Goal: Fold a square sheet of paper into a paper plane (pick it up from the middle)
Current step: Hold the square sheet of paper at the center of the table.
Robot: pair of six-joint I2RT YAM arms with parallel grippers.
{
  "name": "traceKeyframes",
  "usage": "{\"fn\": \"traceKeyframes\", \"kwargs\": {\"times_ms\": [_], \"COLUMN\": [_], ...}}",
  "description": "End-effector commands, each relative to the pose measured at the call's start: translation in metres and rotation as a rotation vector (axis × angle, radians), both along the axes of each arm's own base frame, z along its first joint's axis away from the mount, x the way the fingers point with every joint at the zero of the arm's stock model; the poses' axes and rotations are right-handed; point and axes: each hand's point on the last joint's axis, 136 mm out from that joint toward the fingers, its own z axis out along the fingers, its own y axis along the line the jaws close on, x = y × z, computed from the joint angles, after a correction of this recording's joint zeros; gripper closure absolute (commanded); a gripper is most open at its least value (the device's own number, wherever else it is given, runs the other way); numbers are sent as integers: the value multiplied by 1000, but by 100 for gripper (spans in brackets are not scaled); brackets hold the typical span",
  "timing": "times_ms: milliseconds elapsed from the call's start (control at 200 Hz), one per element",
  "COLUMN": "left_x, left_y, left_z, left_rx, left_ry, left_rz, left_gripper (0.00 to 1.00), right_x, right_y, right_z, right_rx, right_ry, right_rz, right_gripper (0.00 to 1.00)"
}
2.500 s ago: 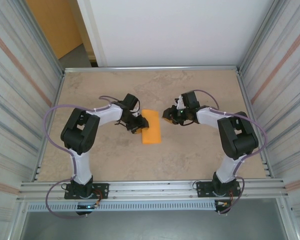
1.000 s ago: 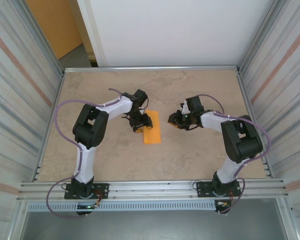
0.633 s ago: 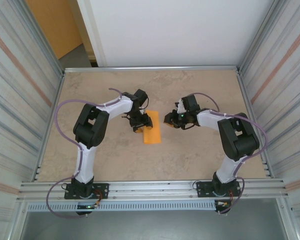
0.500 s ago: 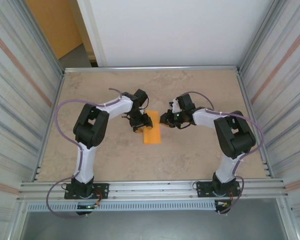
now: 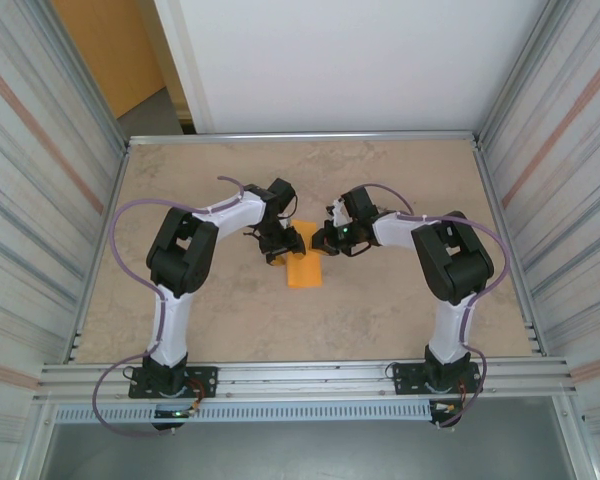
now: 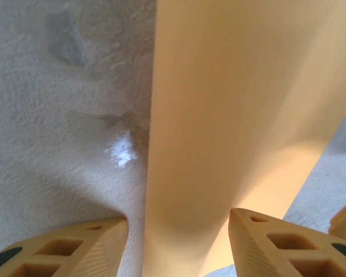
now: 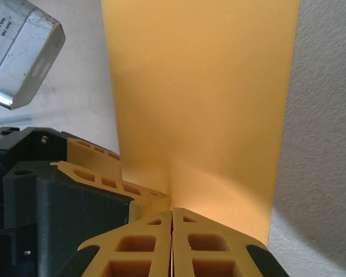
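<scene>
The square sheet of paper (image 5: 303, 270), folded into a narrow orange strip, lies flat mid-table. Both grippers meet at its middle. My left gripper (image 5: 284, 243) stands open, one finger (image 6: 69, 248) on the bare table and the other (image 6: 277, 245) on the paper (image 6: 219, 115), the strip's left edge running between them. My right gripper (image 5: 321, 243) is shut, its fingertips (image 7: 172, 214) pressed together on the paper's (image 7: 202, 86) middle, where a small raised crease runs up to them. The left gripper's finger (image 7: 98, 170) sits right beside it.
Ribbed metal walls (image 5: 40, 200) close in the beige table (image 5: 400, 180) on both sides, with a white panel (image 5: 340, 60) behind. An orange wall panel (image 5: 105, 45) shows at the back left. An aluminium rail (image 5: 300, 378) runs along the near edge by the arm bases.
My right gripper has slid left to the paper's middle and closed its fingers there. The left gripper has held its place over the last second.
</scene>
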Motion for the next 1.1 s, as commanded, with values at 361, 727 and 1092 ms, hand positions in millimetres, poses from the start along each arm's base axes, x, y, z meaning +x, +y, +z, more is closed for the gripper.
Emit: {"fn": "traceKeyframes", "kwargs": {"times_ms": [361, 727, 1092], "left_x": [-58, -56, 4], "left_y": [26, 25, 0], "left_z": [-98, -92, 36], "left_rx": [168, 162, -25], "left_ry": [198, 178, -136], "left_rz": [-66, -69, -26], "left_gripper": [46, 46, 47], "right_x": [-9, -23, -48], "right_y": [2, -23, -54], "right_z": [-17, -57, -95], "right_rx": [-26, -188, -374], "right_ry": [48, 132, 231], "right_rz": [48, 28, 35], "right_gripper": [92, 94, 96]}}
